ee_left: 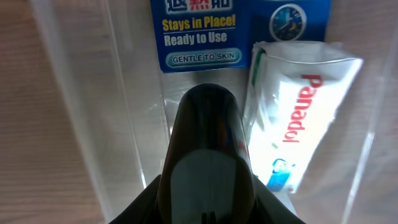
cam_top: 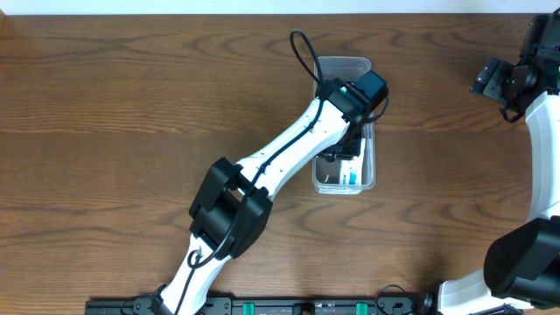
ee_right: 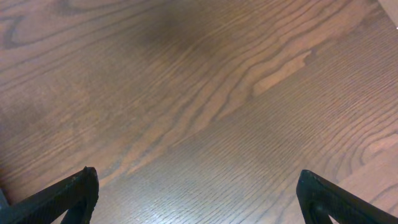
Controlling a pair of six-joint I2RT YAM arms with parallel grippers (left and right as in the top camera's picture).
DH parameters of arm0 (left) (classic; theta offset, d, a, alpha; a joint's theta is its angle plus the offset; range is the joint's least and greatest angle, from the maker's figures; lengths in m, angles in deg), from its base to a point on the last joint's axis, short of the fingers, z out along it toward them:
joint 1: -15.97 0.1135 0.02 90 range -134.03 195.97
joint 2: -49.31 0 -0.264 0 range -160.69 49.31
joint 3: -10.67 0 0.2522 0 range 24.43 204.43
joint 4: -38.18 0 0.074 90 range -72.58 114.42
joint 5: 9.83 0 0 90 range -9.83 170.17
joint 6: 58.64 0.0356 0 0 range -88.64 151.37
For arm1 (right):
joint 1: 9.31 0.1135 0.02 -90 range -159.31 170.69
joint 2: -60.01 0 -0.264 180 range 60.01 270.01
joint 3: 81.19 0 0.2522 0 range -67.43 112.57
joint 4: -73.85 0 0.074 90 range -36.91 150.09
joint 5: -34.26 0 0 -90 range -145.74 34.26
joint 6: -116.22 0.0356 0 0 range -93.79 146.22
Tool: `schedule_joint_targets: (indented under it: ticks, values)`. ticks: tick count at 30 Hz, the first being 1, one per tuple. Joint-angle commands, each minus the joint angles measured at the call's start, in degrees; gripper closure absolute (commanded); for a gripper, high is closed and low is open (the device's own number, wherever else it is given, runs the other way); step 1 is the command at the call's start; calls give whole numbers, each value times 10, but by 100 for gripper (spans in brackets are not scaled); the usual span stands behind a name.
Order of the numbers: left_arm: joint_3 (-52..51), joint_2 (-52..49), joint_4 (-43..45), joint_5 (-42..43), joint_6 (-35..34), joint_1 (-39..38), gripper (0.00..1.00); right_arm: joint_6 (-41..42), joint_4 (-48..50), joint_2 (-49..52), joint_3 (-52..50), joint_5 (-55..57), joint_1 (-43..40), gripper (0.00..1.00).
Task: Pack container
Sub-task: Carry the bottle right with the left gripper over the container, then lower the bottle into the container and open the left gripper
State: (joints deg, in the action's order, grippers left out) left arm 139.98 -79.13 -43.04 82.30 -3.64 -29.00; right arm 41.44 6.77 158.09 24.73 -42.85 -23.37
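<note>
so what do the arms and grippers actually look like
The left arm and right arm are white links joined by bulky black joint housings. A thin black cable runs along the left one and loops at its wrist, near a small green light. The right gripper has plain black fingers.

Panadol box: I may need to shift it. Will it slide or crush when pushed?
The Panadol box looks like glossy thin card, so probably light and slippery. Lying flat in the container, it seems unlikely to tip; a hard squeeze might dent it.
</note>
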Motion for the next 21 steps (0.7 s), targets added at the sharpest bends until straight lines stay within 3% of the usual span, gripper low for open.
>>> schedule_joint_targets:
  ticks: [1, 21]
  values:
    - [8, -18, -2, -10, -11, 0, 66, -7, -1, 5, 0, 6, -2, 1]
    - [-3, -20, 5, 4, -9, -1, 65, -7, -1, 5, 0, 6, -2, 1]
